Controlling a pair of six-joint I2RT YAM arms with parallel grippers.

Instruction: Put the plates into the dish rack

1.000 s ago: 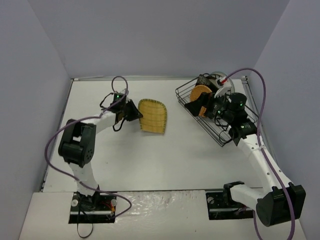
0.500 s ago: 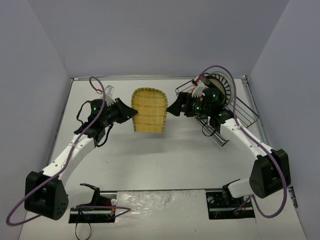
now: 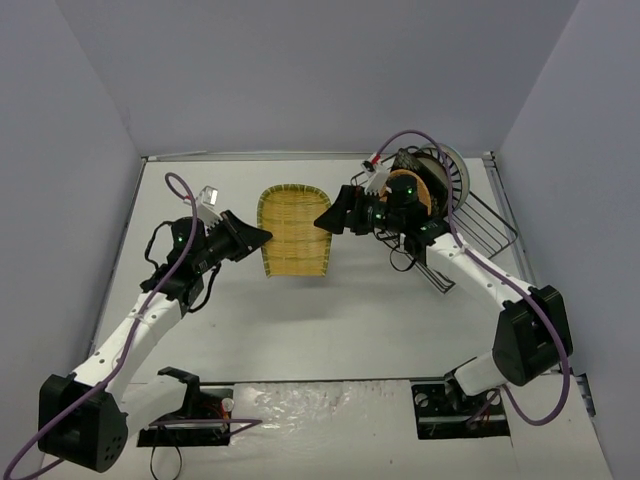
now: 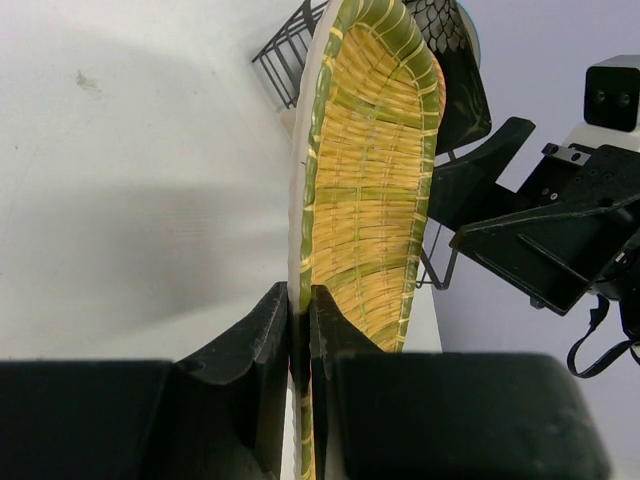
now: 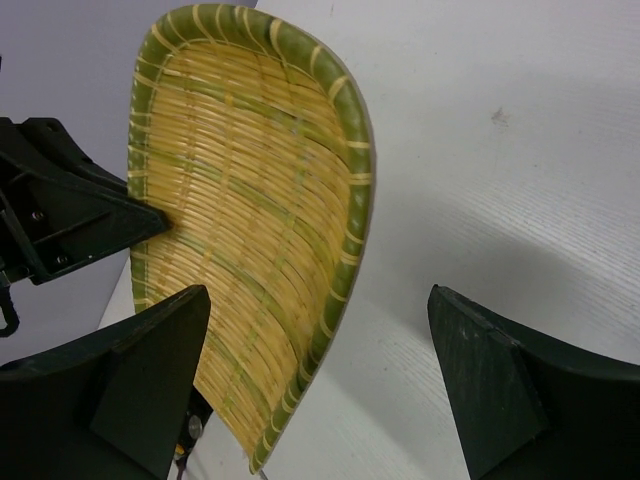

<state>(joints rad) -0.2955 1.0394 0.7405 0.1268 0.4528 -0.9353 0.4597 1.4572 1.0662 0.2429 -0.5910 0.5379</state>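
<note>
Moved over from the dish rack [image 3: 490, 224], the right pincer [image 3: 323, 221] is held wide open at the edge of the yellow plate [image 3: 294, 232]. That plate is clenched by the left pincer [image 3: 265, 236] above the counter [image 3: 330, 320].

I see open table [image 3: 330, 320] across the lower middle of the frame. Upper centre, the yellow plate [image 3: 293, 230] stands between left gripper [image 3: 266, 236] and right gripper [image 3: 323, 219]; the rack [image 3: 487, 222] fills the upper right.

Table [image 3: 300, 320]: white and matte, boxed in on the left, right and far sides.
Walls [image 3: 300, 70]: plain pale grey-violet panels.
Smudge [image 4: 88, 80]: small, dark, on the tabletop.
Near ledge [image 3: 330, 400]: glossy wrinkled patch at its middle.
</note>
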